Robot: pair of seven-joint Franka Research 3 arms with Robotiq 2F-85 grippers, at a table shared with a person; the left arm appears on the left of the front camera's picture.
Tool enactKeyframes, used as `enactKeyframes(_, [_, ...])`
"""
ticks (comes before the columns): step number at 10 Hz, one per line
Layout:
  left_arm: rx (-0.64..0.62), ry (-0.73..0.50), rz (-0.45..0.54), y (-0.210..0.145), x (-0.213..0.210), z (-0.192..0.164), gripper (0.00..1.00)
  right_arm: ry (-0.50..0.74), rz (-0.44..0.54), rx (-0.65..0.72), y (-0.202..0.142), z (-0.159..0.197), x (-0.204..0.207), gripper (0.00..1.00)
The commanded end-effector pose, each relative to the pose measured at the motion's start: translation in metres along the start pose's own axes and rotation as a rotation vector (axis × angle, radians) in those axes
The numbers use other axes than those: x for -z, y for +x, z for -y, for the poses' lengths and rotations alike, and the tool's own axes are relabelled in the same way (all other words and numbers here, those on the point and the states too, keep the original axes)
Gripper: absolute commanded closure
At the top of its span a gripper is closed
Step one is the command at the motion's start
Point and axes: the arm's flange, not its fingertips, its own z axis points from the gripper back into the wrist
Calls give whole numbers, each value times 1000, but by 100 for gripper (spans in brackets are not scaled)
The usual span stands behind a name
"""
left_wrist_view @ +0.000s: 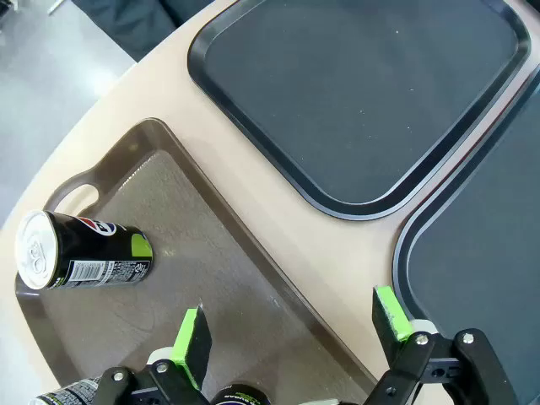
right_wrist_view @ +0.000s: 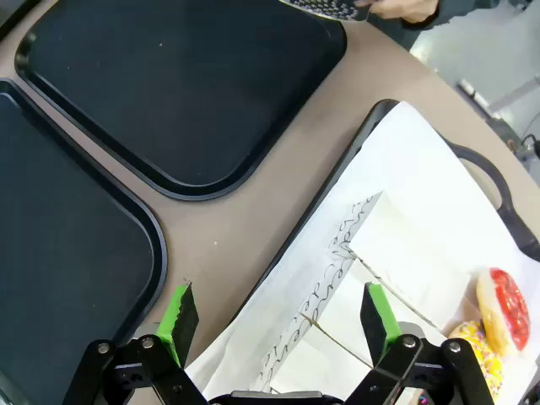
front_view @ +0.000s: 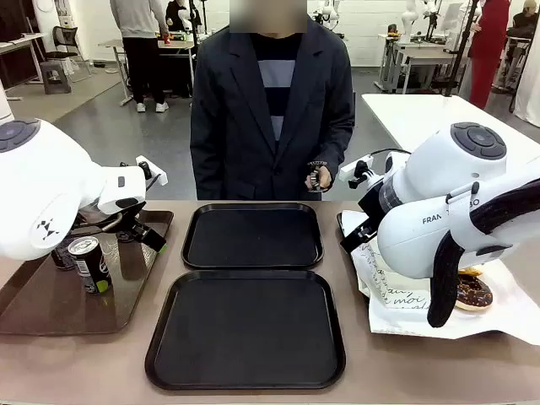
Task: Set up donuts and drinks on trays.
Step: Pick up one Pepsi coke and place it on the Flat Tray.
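**Both grippers spread wide beside the black trays**

The left gripper point(left_wrist_view: 291, 327) hangs over the brown tray point(left_wrist_view: 211, 253), jaws spread wide and holding nothing. In the left wrist view a black can point(left_wrist_view: 80, 251) stands on that tray at its nine o'clock, and a second can point(left_wrist_view: 72, 392) shows at the bottom edge. The far black tray point(left_wrist_view: 363, 93) lies at one o'clock and the near black tray point(left_wrist_view: 489, 253) at three.

The right gripper point(right_wrist_view: 278, 319) is just as wide and grips nothing. It hangs above the white script-printed paper sheet point(right_wrist_view: 405, 186). In its wrist view a red-glazed donut point(right_wrist_view: 499, 308) and a yellow donut point(right_wrist_view: 474, 344) lie on the sheet at four o'clock. The person's hand point(right_wrist_view: 413, 8) is at one o'clock.
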Motion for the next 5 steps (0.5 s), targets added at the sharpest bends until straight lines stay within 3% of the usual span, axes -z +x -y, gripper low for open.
enactKeyframes(1, [0, 0, 0, 0, 0, 0, 0, 0, 0, 0, 0, 0, 0, 0])
enactKeyframes(5, [0, 0, 0, 0, 0, 0, 0, 0, 0, 0, 0, 0, 0, 0])
